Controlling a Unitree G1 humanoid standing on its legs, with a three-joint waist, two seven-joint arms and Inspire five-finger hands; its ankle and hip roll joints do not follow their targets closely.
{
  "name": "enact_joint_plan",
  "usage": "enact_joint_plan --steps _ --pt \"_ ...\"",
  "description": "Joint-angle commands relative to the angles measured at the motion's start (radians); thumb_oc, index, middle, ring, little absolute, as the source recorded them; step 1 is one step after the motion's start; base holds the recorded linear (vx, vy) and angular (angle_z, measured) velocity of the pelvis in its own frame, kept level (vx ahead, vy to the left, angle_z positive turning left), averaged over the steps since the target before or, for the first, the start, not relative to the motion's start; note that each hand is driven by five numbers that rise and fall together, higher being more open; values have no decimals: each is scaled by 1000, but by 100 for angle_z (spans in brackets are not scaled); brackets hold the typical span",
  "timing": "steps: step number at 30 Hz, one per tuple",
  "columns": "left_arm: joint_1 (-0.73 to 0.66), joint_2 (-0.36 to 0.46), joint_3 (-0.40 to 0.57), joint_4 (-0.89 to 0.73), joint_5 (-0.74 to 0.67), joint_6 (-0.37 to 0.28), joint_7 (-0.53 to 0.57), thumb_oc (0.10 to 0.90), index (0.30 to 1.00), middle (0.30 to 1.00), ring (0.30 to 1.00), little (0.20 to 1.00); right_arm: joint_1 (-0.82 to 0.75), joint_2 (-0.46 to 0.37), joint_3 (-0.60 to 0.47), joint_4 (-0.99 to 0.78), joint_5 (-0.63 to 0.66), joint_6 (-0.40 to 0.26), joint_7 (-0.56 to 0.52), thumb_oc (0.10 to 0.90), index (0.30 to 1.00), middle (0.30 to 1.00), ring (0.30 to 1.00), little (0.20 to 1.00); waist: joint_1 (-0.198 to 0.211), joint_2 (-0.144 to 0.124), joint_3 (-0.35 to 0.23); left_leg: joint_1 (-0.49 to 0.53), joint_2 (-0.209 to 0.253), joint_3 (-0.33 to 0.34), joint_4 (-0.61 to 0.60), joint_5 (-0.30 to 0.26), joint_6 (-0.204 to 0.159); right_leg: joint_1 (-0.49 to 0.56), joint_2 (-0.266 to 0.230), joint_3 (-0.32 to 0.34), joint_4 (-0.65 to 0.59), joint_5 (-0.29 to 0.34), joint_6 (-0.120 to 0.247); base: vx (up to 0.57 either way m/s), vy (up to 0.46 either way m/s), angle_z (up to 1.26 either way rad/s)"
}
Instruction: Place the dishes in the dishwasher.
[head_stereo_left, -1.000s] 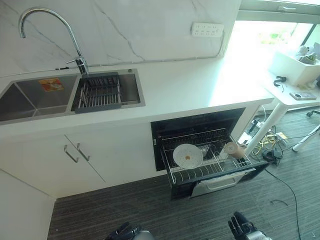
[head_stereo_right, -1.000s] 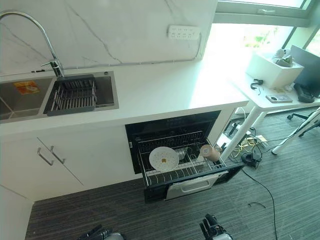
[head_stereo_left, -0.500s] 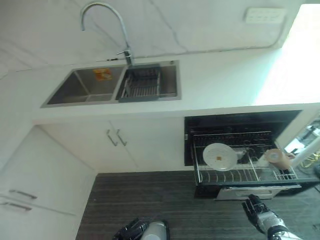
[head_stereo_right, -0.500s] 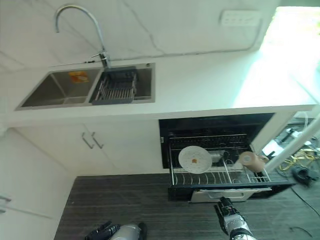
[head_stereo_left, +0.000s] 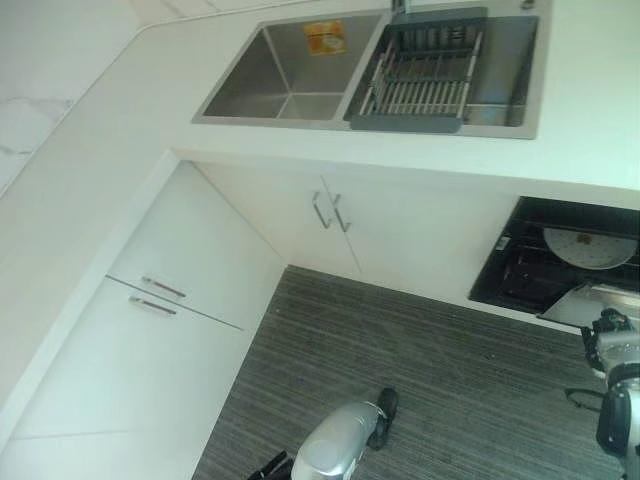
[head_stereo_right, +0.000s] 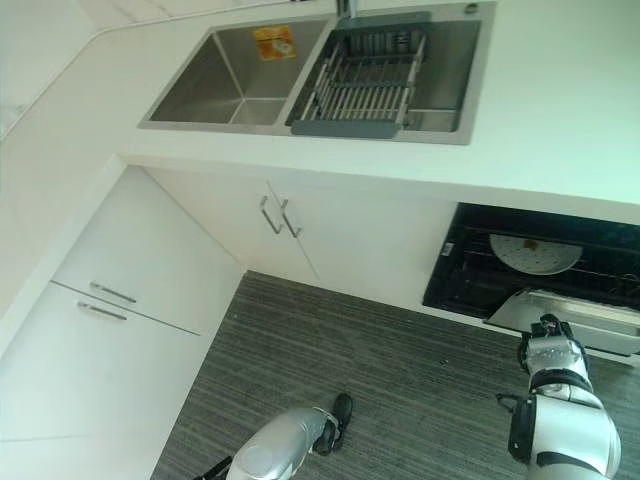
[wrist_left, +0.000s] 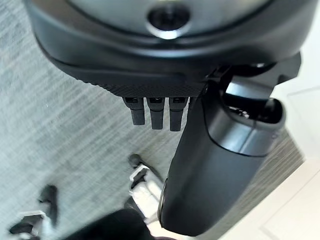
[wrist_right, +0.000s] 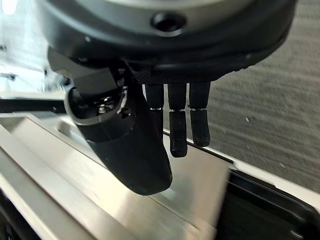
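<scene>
While the right hand (head_stereo_right: 548, 345) hangs low by the dishwasher (head_stereo_right: 540, 275), its fingers (wrist_right: 178, 131) are straight and relaxed, holding nothing; in the right wrist view they hover just over the silver door panel (wrist_right: 125, 200), thumb alongside, not clearly touching. The plate (head_stereo_right: 535, 254) stands in the rack inside the dishwasher, just beyond and above the right hand, apart from it. Dishwasher door (head_stereo_right: 575, 318) sits partway up, betw. hand and plate.

The left hand (wrist_left: 157, 112) hangs well above the floor (head_stereo_left: 420, 370), well apart from the right hand and the dishwasher; fingers slightly bent, relaxed, empty, w/ thumb sticking out beside them.

Far beyond both hands, on the tabletop (head_stereo_left: 590, 130), a double sink (head_stereo_left: 290, 75) w/ a dark drain rack (head_stereo_left: 420, 70) in its right basin. White cupboards (head_stereo_left: 200, 260) w/ bar handles lie to the left hand's side.
</scene>
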Motion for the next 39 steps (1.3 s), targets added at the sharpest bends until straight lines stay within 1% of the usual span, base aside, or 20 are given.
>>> enact_joint_plan --steps 1,4,7,11,15,19,23,26,27,28,29,31,32,33,34,35,36,37,38,39 --pt "-26 56 -44 -42 -63 -41 1 800 900 900 900 900 -220 -134 79 -75 -5 -35 25 400 300 300 300 300 62 24 -22 58 111 -42 -60 -58 -125 -60 5 40 103 -58 15 58 49 25" --pt "-12 89 -40 -81 -95 -27 10 800 900 900 900 900 -349 -223 132 -80 -47 -38 30 400 300 300 300 300 86 34 -11 25 88 -64 -60 -37 -117 -73 2 36 103 -50 15 56 32 38" --pt "3 90 -26 -89 -112 -21 -2 800 900 900 900 900 -457 -259 190 -84 -42 -53 43 400 300 300 300 300 88 42 -2 -1 78 -68 -60 -25 -113 -92 8 45 103 -52 15 54 40 35" --pt "17 77 -4 -84 -115 -49 -9 800 900 900 900 900 -562 -294 253 -95 -27 -83 73 400 300 300 300 300 89 41 11 -26 72 -70 -60 -17 -110 -114 17 58 103 -54 13 28 22 -1" --pt "21 89 4 -133 -133 -51 -9 800 900 900 900 900 -592 -296 267 -124 -38 -116 129 400 300 300 300 300 93 26 25 -38 73 -75 -60 -18 -105 -125 17 55 105 -42 16 8 -37 5" --pt "23 106 -11 -182 -131 -49 -13 800 900 900 900 900 -559 -283 246 -133 -80 -111 195 400 300 300 300 300 94 11 26 -33 79 -72 -60 -25 -101 -121 18 42 106 -29 20 -23 -80 6" --pt "21 118 -21 -214 -144 -49 -8 800 900 900 900 900 -508 -243 233 -158 -85 -108 303 400 300 300 300 300 83 -2 26 -24 96 -54 -60 -31 -105 -117 27 41 104 -26 21 -57 -76 -7" --pt "1 121 -27 -238 -153 -33 -1 800 900 900 900 900 -423 -178 238 -233 -235 -108 426 400 300 300 300 300 67 -24 24 -7 118 -35 -60 -39 -109 -112 39 39 103 -24 17 -99 -142 -15" --pt "-26 132 -21 -253 -155 -14 -8 800 900 900 900 900 -347 -133 248 -304 -302 -136 521 400 300 300 300 300 47 -44 21 8 139 -19 -60 -43 -112 -104 46 31 103 -12 18 -120 -221 -18" --pt "-36 136 -23 -264 -166 -2 -4 800 900 900 900 900 -305 -108 245 -340 -336 -142 550 400 300 300 300 300 36 -53 19 15 151 -8 -60 -44 -114 -102 51 32 103 -12 17 -123 -252 -16" --pt "-45 128 -24 -299 -168 17 19 800 900 900 900 900 -263 -75 243 -370 -392 -170 563 400 300 300 300 300 28 -60 18 22 159 -1 -60 -44 -113 -99 57 33 103 -6 20 -71 -187 -11" --pt "-75 138 -31 -404 -165 87 120 800 900 900 900 900 -190 0 277 -442 -466 -230 530 400 300 300 300 300 19 -83 12 44 179 12 -60 -49 -115 -88 70 32 103 -7 16 -53 -243 -24" --pt "-98 132 -39 -424 -166 104 164 800 900 900 900 900 -162 36 297 -483 -499 -229 503 400 300 300 300 300 11 -97 7 56 194 21 -60 -51 -116 -83 80 33 103 -18 10 -56 -309 -30" --pt "-124 126 -45 -436 -184 109 208 800 900 900 900 900 -116 74 320 -537 -519 -229 481 416 324 324 324 324 -6 -115 2 71 219 33 -60 -54 -121 -80 95 39 103 -35 1 -59 -298 -27" --pt "-139 120 -48 -440 -200 104 237 800 900 900 900 900 -65 105 334 -579 -537 -242 471 453 380 380 380 380 -23 -126 -2 84 236 43 -60 -55 -124 -82 106 48 103 -43 -4 -49 -276 -22" --pt "-154 108 -50 -437 -207 92 274 800 900 900 900 900 2 150 351 -630 -549 -256 454 551 526 526 526 526 -46 -138 -9 99 257 55 -60 -55 -127 -86 120 62 103 -53 -8 -42 -217 -24" --pt "-151 101 -45 -421 -204 69 269 800 900 900 900 900 53 177 354 -670 -535 -265 441 739 808 808 808 808 -60 -144 -12 107 271 62 -60 -54 -131 -89 131 74 103 -63 -12 -98 -243 -52" --pt "-87 83 10 -166 -198 -141 2 800 900 900 900 900 225 240 317 -720 -554 -318 505 800 900 900 900 900 -108 -146 -20 130 306 78 -60 -56 -143 -105 162 115 103 -94 -22 -115 -168 -56" --pt "-64 81 31 -88 -220 -200 -95 800 900 900 900 900 263 260 307 -701 -560 -344 544 800 900 900 900 900 -126 -141 -19 140 318 87 -60 -55 -151 -113 179 134 103 -107 -27 -125 -125 -55" --pt "-47 81 48 -52 -221 -232 -147 800 900 900 900 900 278 271 305 -685 -582 -349 568 800 900 900 900 900 -137 -136 -20 146 328 93 -60 -53 -159 -119 192 150 103 -116 -35 -88 -43 -36"
